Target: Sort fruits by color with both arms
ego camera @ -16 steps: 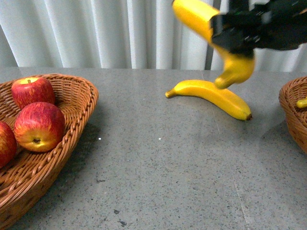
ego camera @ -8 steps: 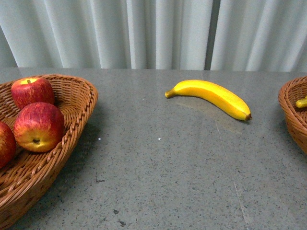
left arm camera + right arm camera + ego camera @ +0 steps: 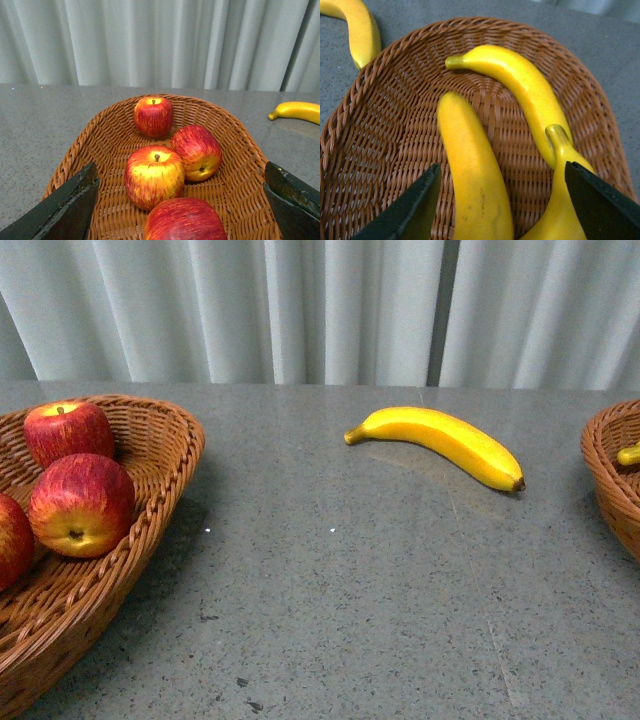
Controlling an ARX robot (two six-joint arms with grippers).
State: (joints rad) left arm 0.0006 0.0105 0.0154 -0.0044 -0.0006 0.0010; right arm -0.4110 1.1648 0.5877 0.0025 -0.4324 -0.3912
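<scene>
Four red apples (image 3: 82, 502) lie in the woven basket (image 3: 150, 440) at the left. One banana (image 3: 440, 440) lies alone on the table, right of centre. A banana tip (image 3: 629, 453) shows in the right basket (image 3: 605, 475). Neither arm shows in the front view. My left gripper (image 3: 182, 210) hangs open over the left basket (image 3: 235, 130), above several apples (image 3: 154, 175), holding nothing. My right gripper (image 3: 505, 200) is open and empty over the right basket (image 3: 385, 115), where three bananas (image 3: 470, 165) lie. The lone banana (image 3: 362, 30) lies outside that basket's rim.
The grey speckled table (image 3: 330, 590) stretches between the two baskets. A white curtain (image 3: 300, 310) hangs behind its far edge. The lone banana (image 3: 300, 111) also shows beyond the apple basket in the left wrist view.
One second ago the right arm held a banana high in the front view. Arm and banana left that view half a second ago. Nothing has moved there since.
</scene>
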